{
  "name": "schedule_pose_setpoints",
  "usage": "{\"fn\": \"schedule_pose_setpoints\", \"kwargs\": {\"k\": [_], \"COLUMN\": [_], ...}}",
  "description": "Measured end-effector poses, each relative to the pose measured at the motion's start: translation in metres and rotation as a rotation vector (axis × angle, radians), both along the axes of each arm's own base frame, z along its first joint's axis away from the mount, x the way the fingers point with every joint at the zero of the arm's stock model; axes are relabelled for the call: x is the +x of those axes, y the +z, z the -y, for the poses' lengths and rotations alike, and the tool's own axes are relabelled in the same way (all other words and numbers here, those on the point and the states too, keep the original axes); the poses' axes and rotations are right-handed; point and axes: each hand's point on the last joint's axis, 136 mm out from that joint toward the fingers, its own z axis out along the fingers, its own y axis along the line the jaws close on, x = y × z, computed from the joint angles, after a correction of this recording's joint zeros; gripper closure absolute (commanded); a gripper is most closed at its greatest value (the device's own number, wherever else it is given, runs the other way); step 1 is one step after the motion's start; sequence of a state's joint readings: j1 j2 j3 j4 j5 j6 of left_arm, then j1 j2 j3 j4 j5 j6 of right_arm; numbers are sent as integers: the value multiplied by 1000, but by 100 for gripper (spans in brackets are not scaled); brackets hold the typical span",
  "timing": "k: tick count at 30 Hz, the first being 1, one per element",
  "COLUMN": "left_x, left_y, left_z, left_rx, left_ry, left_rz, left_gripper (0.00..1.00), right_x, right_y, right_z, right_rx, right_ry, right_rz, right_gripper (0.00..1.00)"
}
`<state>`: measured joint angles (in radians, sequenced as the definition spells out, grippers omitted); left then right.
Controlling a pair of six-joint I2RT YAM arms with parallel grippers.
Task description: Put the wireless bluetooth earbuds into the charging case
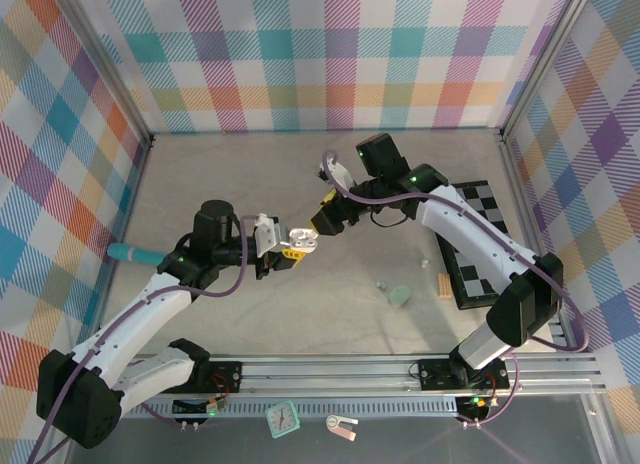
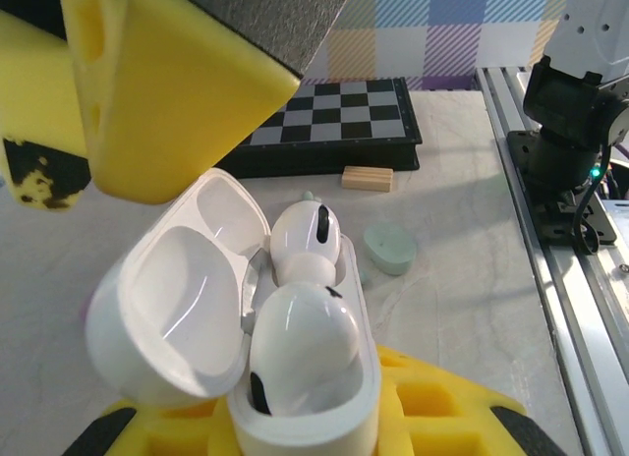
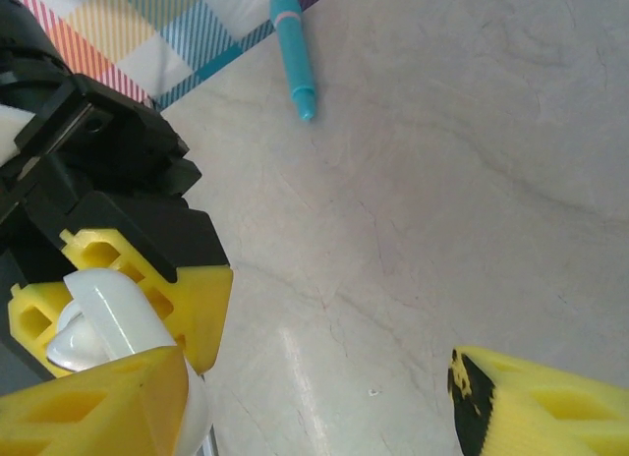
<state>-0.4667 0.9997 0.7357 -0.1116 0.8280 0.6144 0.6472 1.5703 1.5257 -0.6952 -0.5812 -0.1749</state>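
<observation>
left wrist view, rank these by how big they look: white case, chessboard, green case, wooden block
1. white case, largest, though it sits right at the camera
2. chessboard
3. green case
4. wooden block, close to the green case, so this pair is unsure

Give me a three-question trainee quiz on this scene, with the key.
1. True or false: the left end effector grips the open charging case.
2. How many white earbuds sit in it? A) none B) one C) two
3. Fill in: the right end effector, beside the case, stands ___.
Key: 1 true; 2 C; 3 open.
</observation>
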Motion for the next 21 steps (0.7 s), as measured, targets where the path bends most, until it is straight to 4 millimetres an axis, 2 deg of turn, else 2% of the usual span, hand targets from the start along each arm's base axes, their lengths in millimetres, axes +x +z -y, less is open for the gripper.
{"fn": "schedule_pose_setpoints", "kwargs": {"k": [15,21], "left_x": [-3,2], "left_y": [-2,0], "left_z": [2,2], "left_rx": [-2,-7], "left_ry": [-1,22], "left_rz": [-38,-31], "left_gripper": [100,100], "right_x": [-12,-33], "right_y": [1,-2], "right_z": [5,5], "right_rx": [-19,-42], "right_ry": [72,137], "right_rz": [39,14], "right_gripper": [30,30]}}
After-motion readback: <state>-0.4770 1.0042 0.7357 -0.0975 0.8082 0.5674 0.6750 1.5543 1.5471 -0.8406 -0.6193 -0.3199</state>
